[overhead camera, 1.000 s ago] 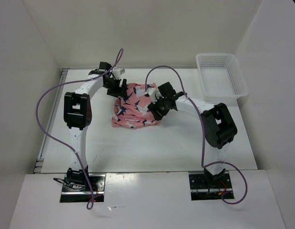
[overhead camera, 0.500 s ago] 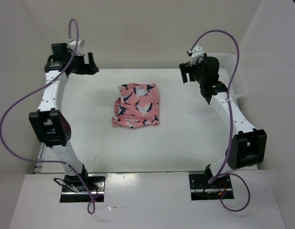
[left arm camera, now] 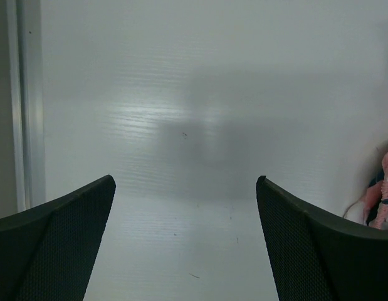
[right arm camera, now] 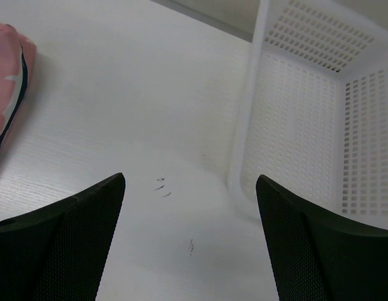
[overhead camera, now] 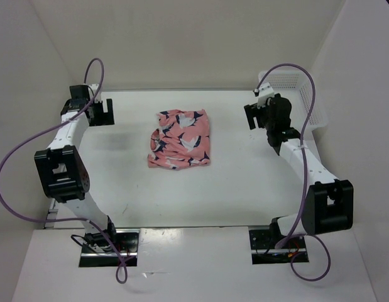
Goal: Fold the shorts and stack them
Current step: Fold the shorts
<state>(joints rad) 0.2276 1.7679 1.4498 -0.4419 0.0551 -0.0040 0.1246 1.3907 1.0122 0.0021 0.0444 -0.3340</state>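
Near edge of the table [overhead camera: 181, 201]: both arm bases are bolted here, one to each side.

Past the middle, a little left of centre and closer to the far edge than the near: the shorts [overhead camera: 180, 139] are laid flat as a folded, roughly square bundle, salmon-pink with a navy-and-white print. They are touched by neither arm.

Toward the far left corner: the left fingers [left arm camera: 56, 251] are held well apart from the shorts. They are spread wide with nothing gripped, and bare table is seen between them. Only a pink edge of the shorts is caught at the right border of the left wrist view.

Toward the far right corner: the right fingers [right arm camera: 62, 244] are likewise spread wide, with nothing held. The shorts are clipped at the left border of this wrist view.

Far right corner: a white perforated basket [right arm camera: 247, 125] is set just beyond the right fingers. It is partly hidden by the right arm in the top view.
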